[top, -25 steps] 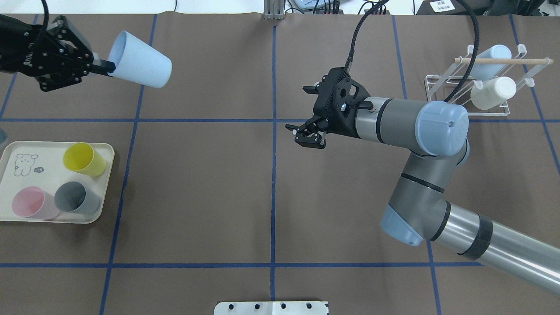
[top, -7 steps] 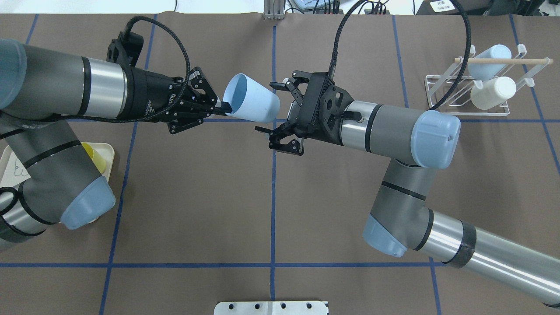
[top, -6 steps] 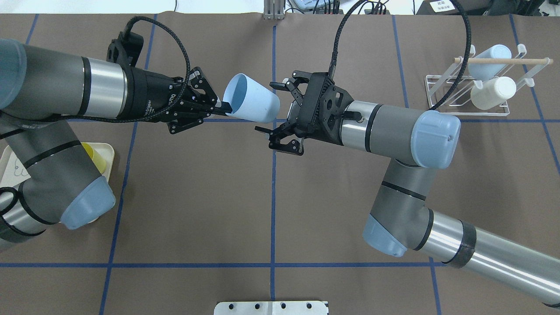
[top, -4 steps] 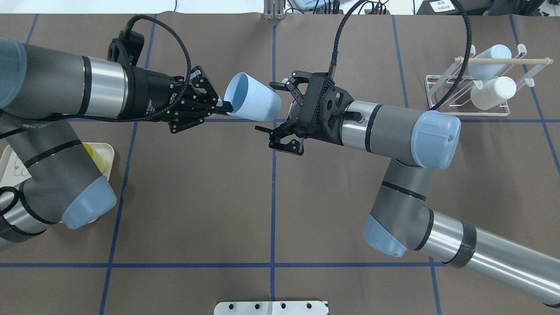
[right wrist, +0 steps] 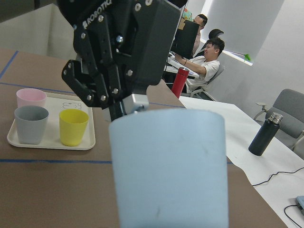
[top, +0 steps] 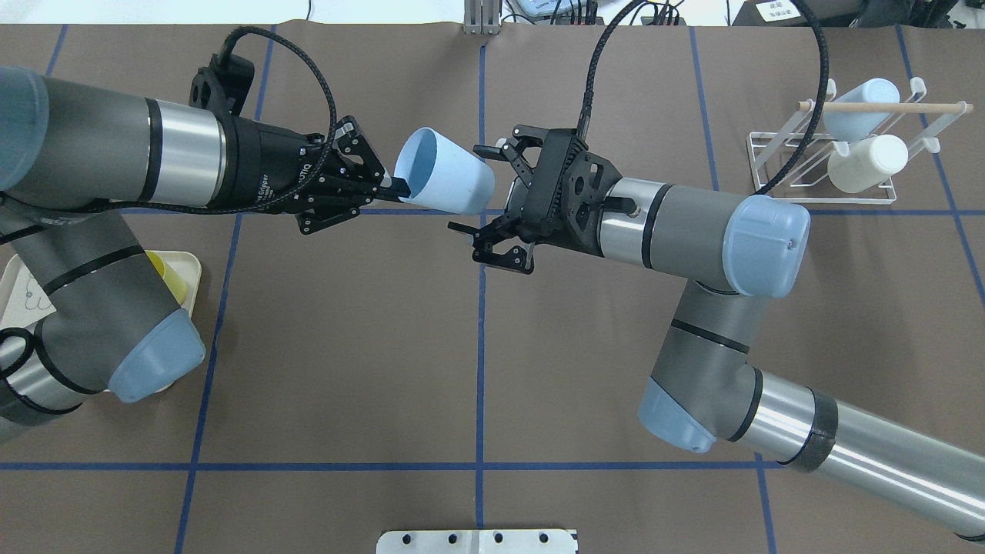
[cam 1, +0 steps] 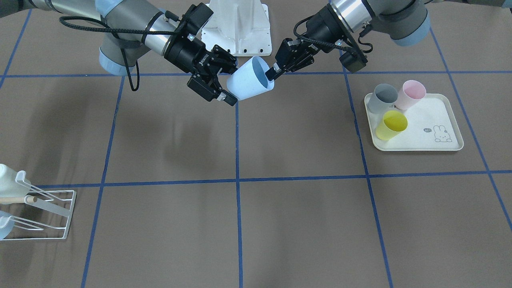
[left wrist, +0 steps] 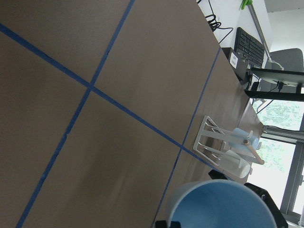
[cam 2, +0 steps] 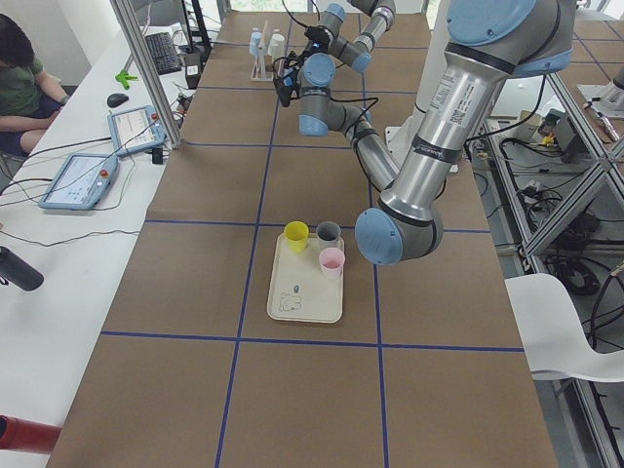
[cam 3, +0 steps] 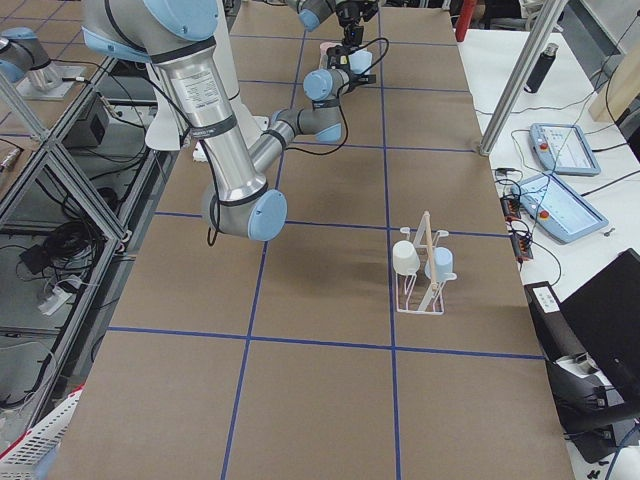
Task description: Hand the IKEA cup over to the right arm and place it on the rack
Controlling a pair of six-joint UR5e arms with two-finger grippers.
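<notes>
The blue cup (top: 445, 181) is held in the air over the middle of the counter (top: 346, 346). Its rim is gripped by the clenched left pincer (top: 395, 187), its long axis tilted, and its base pointed into the released right pincer (top: 477, 188).

Cups (cam 1: 250, 82) x6, tray (cam 1: 420, 146) x1, rack (top: 931, 108) x1.

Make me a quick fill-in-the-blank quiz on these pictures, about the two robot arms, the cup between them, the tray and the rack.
1. The left hand grips the light ___ cup by its rim.
2. The right hand, at the cup's base, has its jaws ___.
3. The tray holds ___ cups.
4. The rack already holds ___ items.

Missing words: blue; open; three; two
</notes>
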